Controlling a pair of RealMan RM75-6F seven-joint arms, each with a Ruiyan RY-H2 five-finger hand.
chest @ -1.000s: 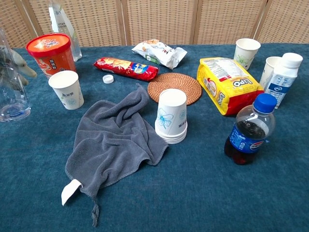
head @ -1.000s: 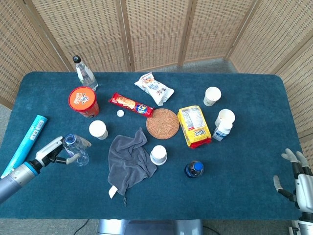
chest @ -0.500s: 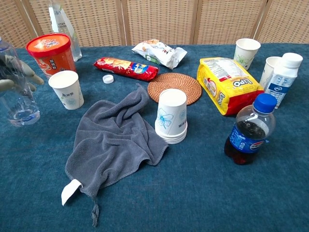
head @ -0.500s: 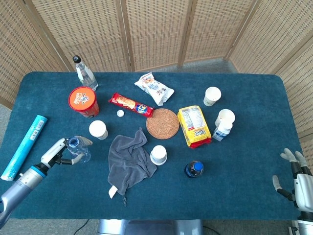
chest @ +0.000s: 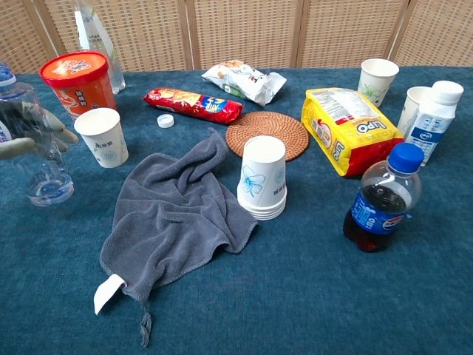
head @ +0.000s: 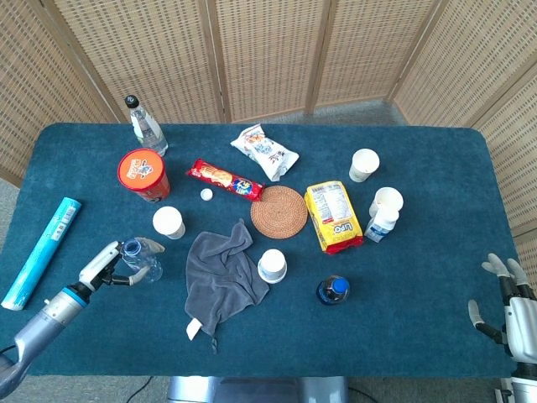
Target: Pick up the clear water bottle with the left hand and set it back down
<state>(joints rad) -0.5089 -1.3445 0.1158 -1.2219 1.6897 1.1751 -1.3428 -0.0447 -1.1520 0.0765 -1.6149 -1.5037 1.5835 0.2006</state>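
Observation:
The clear water bottle (head: 140, 259) with a blue cap is near the table's front left, just left of the grey cloth (head: 221, 273). My left hand (head: 104, 267) grips it from the left side, fingers wrapped around its body. In the chest view the bottle (chest: 37, 144) stands roughly upright at the left edge, with the left hand's fingers (chest: 53, 127) showing through and around it. Whether its base touches the tablecloth I cannot tell. My right hand (head: 504, 309) hangs off the table's front right corner with its fingers spread, holding nothing.
A paper cup (head: 169, 222) and an orange tub (head: 143, 174) stand just behind the bottle. A teal tube (head: 43, 250) lies to the left. A second clear bottle (head: 145, 126) stands at the back left. Stacked cups (head: 273, 265), a cola bottle (head: 333, 290) and snack packets fill the middle.
My left hand has lowered the clear bottle a little; in the chest view it has come further into frame. The right hand has barely moved.

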